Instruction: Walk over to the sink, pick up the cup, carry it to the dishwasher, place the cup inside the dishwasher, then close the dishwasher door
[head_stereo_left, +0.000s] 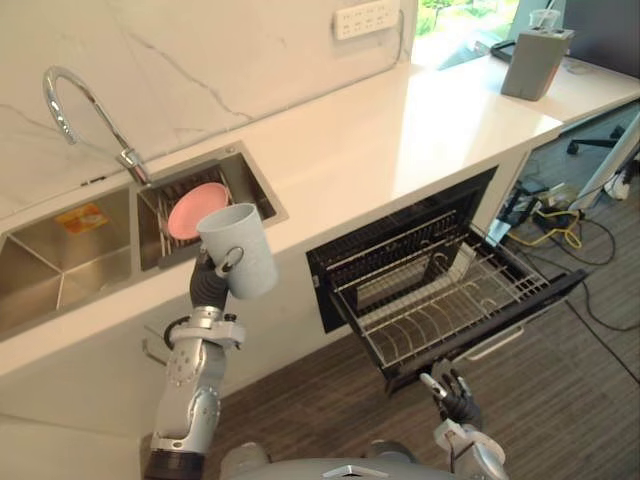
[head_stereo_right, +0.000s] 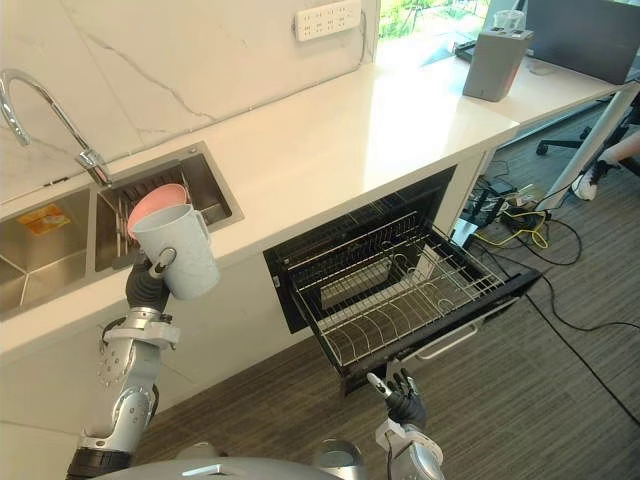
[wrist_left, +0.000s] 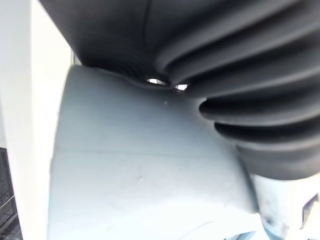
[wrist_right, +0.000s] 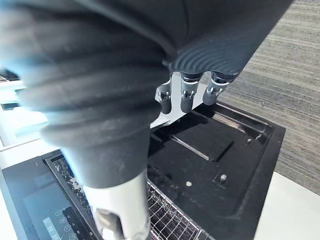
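Nearest, the right hand (head_stereo_left: 456, 398) hung low over the striped floor (head_stereo_left: 590, 400), just in front of the open dishwasher door (wrist_right: 210, 165). Its fingers (wrist_right: 186, 97) were spread wide open, and they held nothing.

The black door lay flat and open under the counter's front edge. A wire rack (head_stereo_left: 440, 300) was pulled out over it. No dishes could be seen in the rack.

To the left of the dishwasher, the left hand (head_stereo_left: 210, 285) was up in the air in front of the counter's front edge. Its fingers were curled round a pale blue cup (head_stereo_left: 240, 248), with one dark tip pressed on the cup's side. The cup was tipped a bit, with its open mouth up. It was well apart from the rack.

Just behind the cup, the steel sink (head_stereo_left: 60, 250) sat in the counter near its left end. A pink bowl (head_stereo_left: 192, 208) leaned in the sink's right part. A bent silver tap (head_stereo_left: 75, 100) stood at the sink's back edge.

The white counter (head_stereo_left: 400, 140) ran off to the right. A grey box (head_stereo_left: 535, 62) stood at its far right corner. A white socket strip (head_stereo_left: 366, 18) was on the wall behind.
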